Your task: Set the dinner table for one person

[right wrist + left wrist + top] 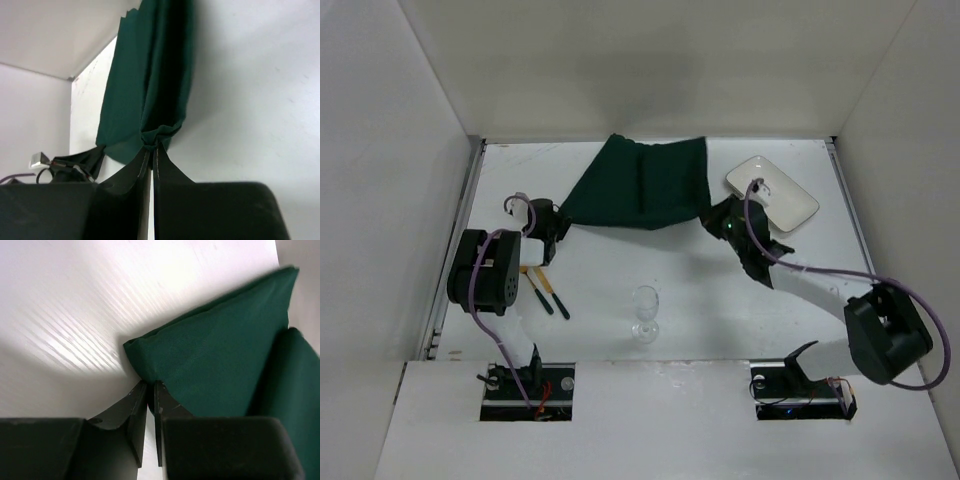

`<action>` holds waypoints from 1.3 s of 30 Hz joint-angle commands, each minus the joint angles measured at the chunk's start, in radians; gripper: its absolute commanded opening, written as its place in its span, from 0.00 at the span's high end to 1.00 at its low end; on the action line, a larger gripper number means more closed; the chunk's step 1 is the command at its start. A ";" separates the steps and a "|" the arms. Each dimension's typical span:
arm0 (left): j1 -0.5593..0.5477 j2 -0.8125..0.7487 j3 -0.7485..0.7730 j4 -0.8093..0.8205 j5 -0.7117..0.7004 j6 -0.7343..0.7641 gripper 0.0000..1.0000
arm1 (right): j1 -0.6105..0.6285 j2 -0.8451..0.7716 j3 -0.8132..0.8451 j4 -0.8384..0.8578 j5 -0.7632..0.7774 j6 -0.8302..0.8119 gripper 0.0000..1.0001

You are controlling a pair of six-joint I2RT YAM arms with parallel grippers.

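A dark green placemat (642, 185) lies partly folded on the white dinner table (610, 290), stretched between both grippers. My left gripper (558, 228) is shut on its near left corner, seen in the left wrist view (150, 385) against the cloth (220, 360). My right gripper (713, 224) is shut on its bunched near right corner, seen in the right wrist view (151, 147) below the hanging cloth (150, 85). A white rectangular plate (772, 192) sits at the back right. A wine glass (645, 312) stands near the front middle.
Cutlery with dark handles (546, 295) lies on the table's left side by the left arm. White walls enclose the table on three sides.
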 commanded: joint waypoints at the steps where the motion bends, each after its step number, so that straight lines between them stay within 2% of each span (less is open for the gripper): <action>1: -0.014 -0.001 -0.029 -0.014 -0.052 -0.004 0.94 | 0.041 -0.042 -0.185 -0.051 0.164 0.043 0.94; 8: -0.052 -0.070 -0.098 -0.017 -0.067 -0.013 0.94 | 0.076 -0.016 -0.226 -0.085 0.155 0.077 0.90; 15: -0.076 -0.242 -0.253 -0.042 -0.112 -0.001 0.95 | -0.014 0.005 -0.210 -0.076 0.074 0.036 0.90; 23: -0.148 -0.473 -0.406 -0.173 -0.124 0.034 0.94 | -0.071 -0.044 -0.318 -0.048 0.014 0.045 0.91; 31: -0.242 -0.737 -0.449 -0.397 -0.201 0.071 0.94 | -0.097 -0.235 -0.407 -0.112 -0.020 0.060 0.91; 39: -0.365 -0.843 -0.480 -0.525 -0.254 0.039 0.94 | -0.120 -0.407 -0.473 -0.223 -0.037 0.063 0.91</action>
